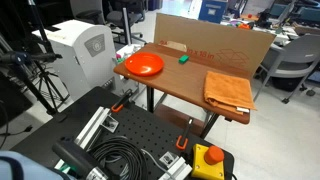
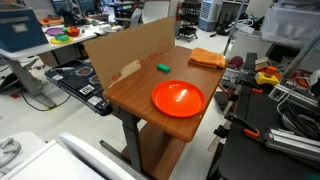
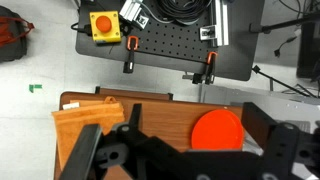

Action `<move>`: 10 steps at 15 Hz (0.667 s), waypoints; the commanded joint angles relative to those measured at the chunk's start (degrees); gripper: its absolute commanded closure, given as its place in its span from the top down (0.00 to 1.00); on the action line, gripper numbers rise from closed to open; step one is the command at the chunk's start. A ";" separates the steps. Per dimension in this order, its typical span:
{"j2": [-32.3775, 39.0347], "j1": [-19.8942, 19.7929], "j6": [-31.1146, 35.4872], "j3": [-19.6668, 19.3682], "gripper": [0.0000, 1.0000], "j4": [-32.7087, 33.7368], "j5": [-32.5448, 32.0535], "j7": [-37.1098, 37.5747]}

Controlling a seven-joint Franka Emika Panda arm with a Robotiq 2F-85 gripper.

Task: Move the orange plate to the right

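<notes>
My wrist view looks down from high above the tabletop (image 3: 160, 118), and the hand (image 3: 185, 148) fills the bottom of the picture. Its two dark fingers (image 3: 88, 150) are spread wide. Nothing sits between them and nothing is gripped. As far as I can see, the hand touches neither the tabletop nor anything on it. Neither exterior view shows the hand.

The orange plate (image 3: 218, 130) lies flat on the wooden tabletop and shows in the gap between the fingers, towards the picture's right. In both exterior views the glossy plate (image 1: 143, 65) (image 2: 178, 98) sits close to one end of the tabletop (image 1: 185, 82) (image 2: 135, 92), near its open front edge. The folded orange cloth (image 1: 228, 90) (image 2: 207, 58) (image 3: 85, 125) lies at the opposite end, well apart from the plate.

A small green block (image 1: 184, 58) (image 2: 163, 68) rests between the two, nearer the cardboard sheet (image 1: 215, 40) (image 2: 130, 50), which stands upright along the back edge.

Beyond the tabletop, the wrist view shows a black perforated base plate (image 3: 165, 55). A yellow box with a red button (image 3: 104, 25) sits at its corner.
</notes>
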 commanded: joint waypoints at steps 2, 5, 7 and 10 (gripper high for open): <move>0.16 -1.68 -0.15 1.47 1.00 0.19 0.30 -0.34; 3.11 -1.77 0.99 1.02 1.00 0.41 2.21 0.08; 6.08 -1.64 2.53 1.71 1.00 0.05 4.38 1.47; 10.86 -1.03 8.35 4.31 1.00 -1.80 7.69 4.39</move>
